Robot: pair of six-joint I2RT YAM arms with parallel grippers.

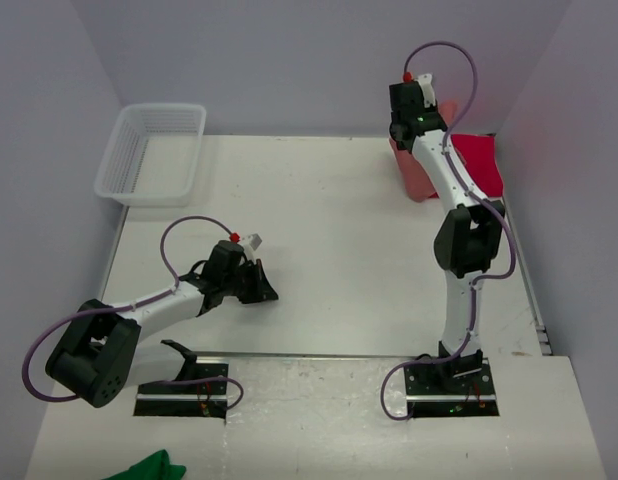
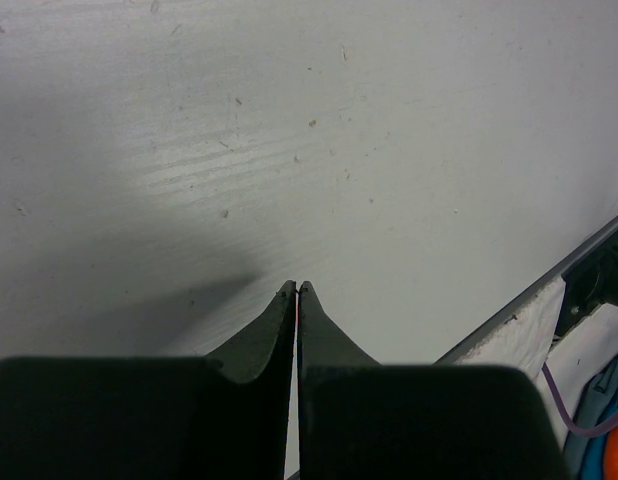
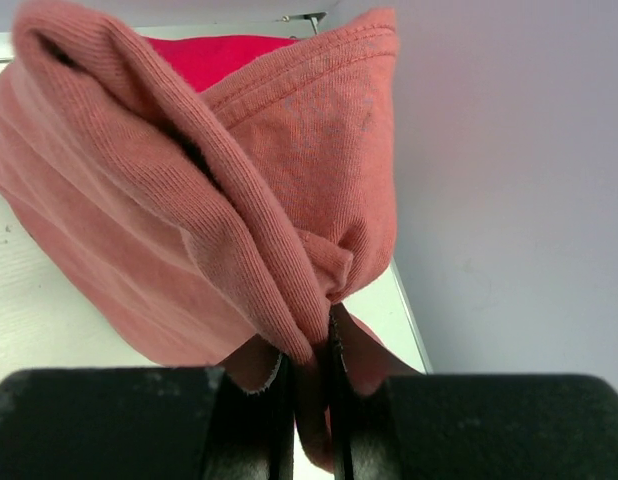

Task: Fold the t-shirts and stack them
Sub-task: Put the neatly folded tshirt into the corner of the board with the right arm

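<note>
- Salmon-red cotton t-shirt [image 3: 189, 200] hangs bunched, pinched by the right gripper [image 3: 310, 355], far right of the white mesh basket [image 1: 154, 108], likely raised for stacking.
- Left gripper [image 2: 297, 292], closed and empty, idles nearer than the basket.

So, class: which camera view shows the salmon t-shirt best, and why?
Right wrist: the salmon t-shirt fills it, bunched and pinched in the right tool. Top external shows only a small, partly hidden strip; left wrist shows none.
</note>
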